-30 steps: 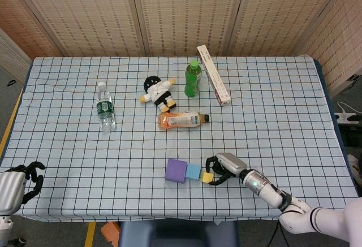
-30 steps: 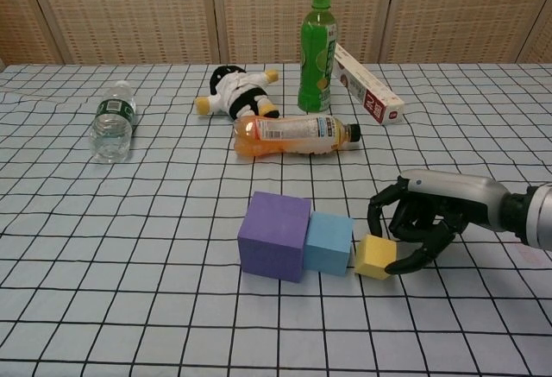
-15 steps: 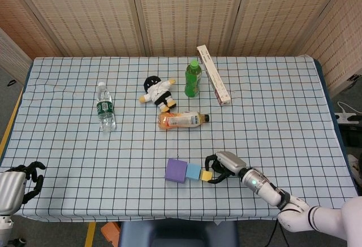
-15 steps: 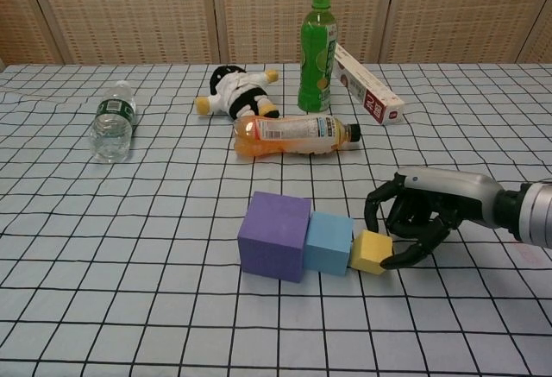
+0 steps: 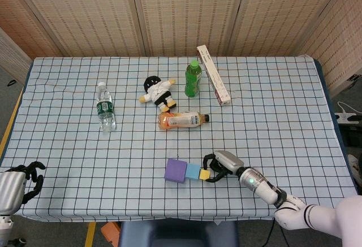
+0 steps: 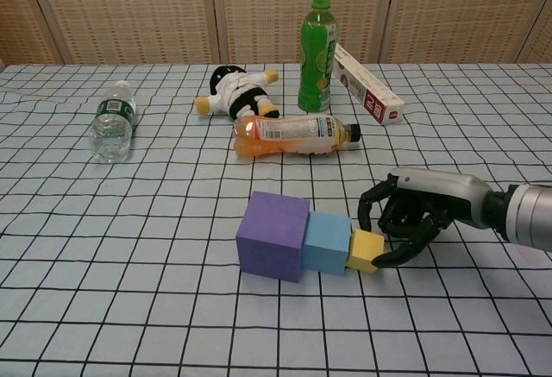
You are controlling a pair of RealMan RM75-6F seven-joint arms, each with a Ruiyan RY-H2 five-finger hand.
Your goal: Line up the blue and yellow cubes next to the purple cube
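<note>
The purple cube [image 5: 175,170] [image 6: 273,235], the blue cube [image 5: 193,172] [image 6: 328,242] and the small yellow cube [image 5: 205,174] [image 6: 364,250] lie in a row near the table's front edge, each touching its neighbour. My right hand [image 5: 220,163] [image 6: 414,209] is just right of the yellow cube. Its fingers are curled, and one fingertip [image 6: 385,260] presses the cube's right side. My left hand [image 5: 25,179] hangs at the front left corner with fingers curled and nothing in it. The chest view does not show it.
Behind the cubes lie an orange drink bottle [image 6: 293,135] and a plush doll [image 6: 235,91]. A green bottle [image 6: 316,53] stands beside a long box [image 6: 366,85]. A clear water bottle [image 6: 112,121] lies to the left. The checked tablecloth [image 6: 129,248] is bare left of the cubes.
My right hand has moved left and pushed the yellow cube against the blue cube, closing the gap. The left hand has not moved.
</note>
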